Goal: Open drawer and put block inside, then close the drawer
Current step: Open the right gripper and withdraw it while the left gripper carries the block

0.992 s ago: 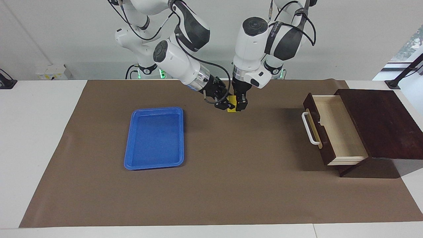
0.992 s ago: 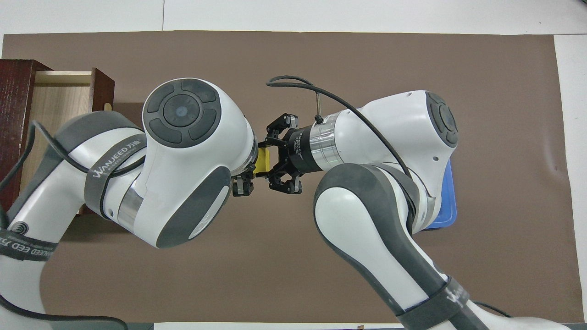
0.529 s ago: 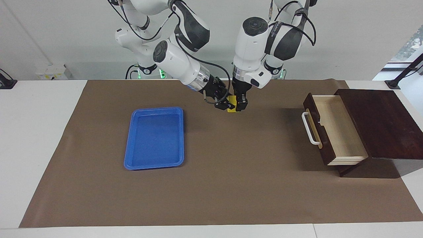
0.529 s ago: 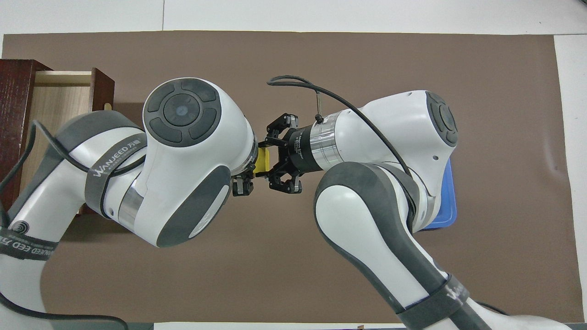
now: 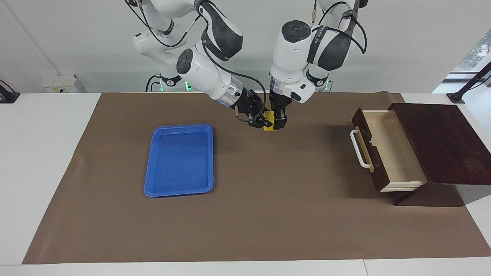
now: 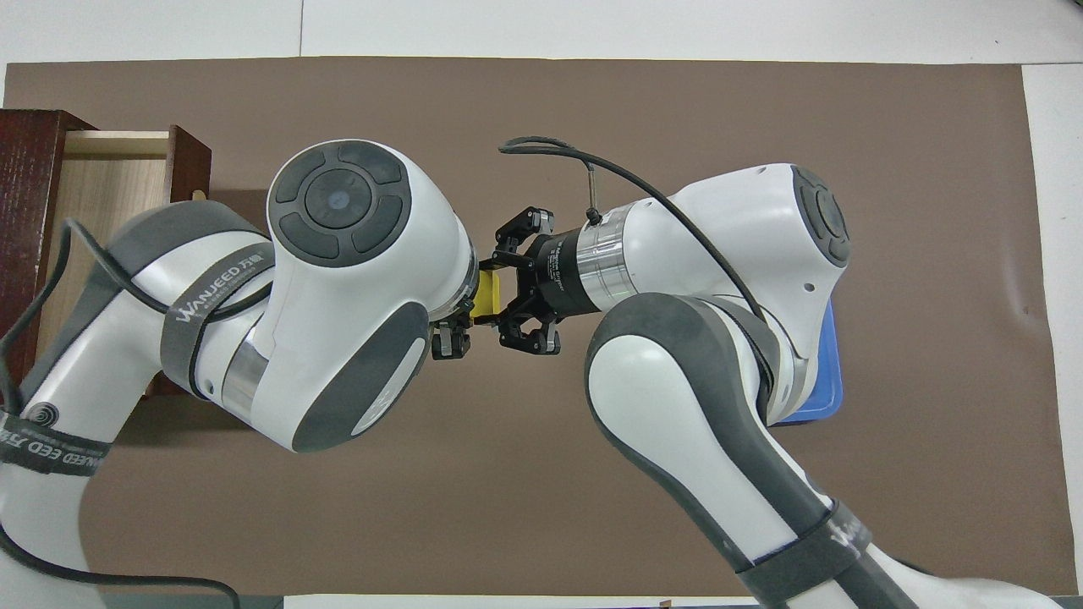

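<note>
The small yellow block (image 5: 270,127) (image 6: 485,294) hangs in the air over the brown mat, midway between the two arms. My left gripper (image 5: 277,123) points straight down and is shut on it. My right gripper (image 5: 262,122) (image 6: 505,292) comes in slantwise from the tray's side and sits right against the block; it is shut on it too. In the overhead view the left wrist hides most of the left gripper. The dark wooden drawer (image 5: 391,147) (image 6: 110,190) stands pulled out at the left arm's end, its pale inside bare, its white handle (image 5: 360,150) facing the table's middle.
The dark cabinet (image 5: 441,142) holds the drawer. A blue plastic tray (image 5: 179,159) (image 6: 827,372) lies on the brown mat (image 5: 268,214) toward the right arm's end, with nothing in it.
The right arm's wrist has hardly moved. The block and the left gripper stay where they were.
</note>
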### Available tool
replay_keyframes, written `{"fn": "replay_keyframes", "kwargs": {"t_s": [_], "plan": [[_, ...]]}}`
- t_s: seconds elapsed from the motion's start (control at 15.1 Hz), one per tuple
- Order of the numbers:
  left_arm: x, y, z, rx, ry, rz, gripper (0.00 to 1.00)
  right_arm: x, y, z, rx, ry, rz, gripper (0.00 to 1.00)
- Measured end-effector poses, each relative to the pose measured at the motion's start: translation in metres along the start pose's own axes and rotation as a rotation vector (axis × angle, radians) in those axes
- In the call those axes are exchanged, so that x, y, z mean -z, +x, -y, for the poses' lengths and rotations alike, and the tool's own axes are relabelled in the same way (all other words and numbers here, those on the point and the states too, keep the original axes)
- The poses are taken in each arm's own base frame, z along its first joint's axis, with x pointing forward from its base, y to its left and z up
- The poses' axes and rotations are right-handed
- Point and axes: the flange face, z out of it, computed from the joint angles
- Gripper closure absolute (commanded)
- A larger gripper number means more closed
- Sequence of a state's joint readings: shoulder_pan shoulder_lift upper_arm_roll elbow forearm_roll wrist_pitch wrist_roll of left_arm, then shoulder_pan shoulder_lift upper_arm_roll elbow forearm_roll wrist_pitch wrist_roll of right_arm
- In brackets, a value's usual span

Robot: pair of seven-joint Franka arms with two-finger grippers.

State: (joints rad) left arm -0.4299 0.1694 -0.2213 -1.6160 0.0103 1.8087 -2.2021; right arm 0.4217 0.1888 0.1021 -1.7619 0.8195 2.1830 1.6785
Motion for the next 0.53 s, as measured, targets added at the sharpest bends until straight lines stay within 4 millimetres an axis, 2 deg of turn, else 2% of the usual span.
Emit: {"fn": "replay_keyframes", "kwargs": {"t_s": [0.53], "plan": [[-0.001, -0.001, 0.001, -0.002, 0.003, -0.002, 1.0, 0.024, 0.02, 0.019, -0.046, 0.042, 0.008, 0.0]]}}
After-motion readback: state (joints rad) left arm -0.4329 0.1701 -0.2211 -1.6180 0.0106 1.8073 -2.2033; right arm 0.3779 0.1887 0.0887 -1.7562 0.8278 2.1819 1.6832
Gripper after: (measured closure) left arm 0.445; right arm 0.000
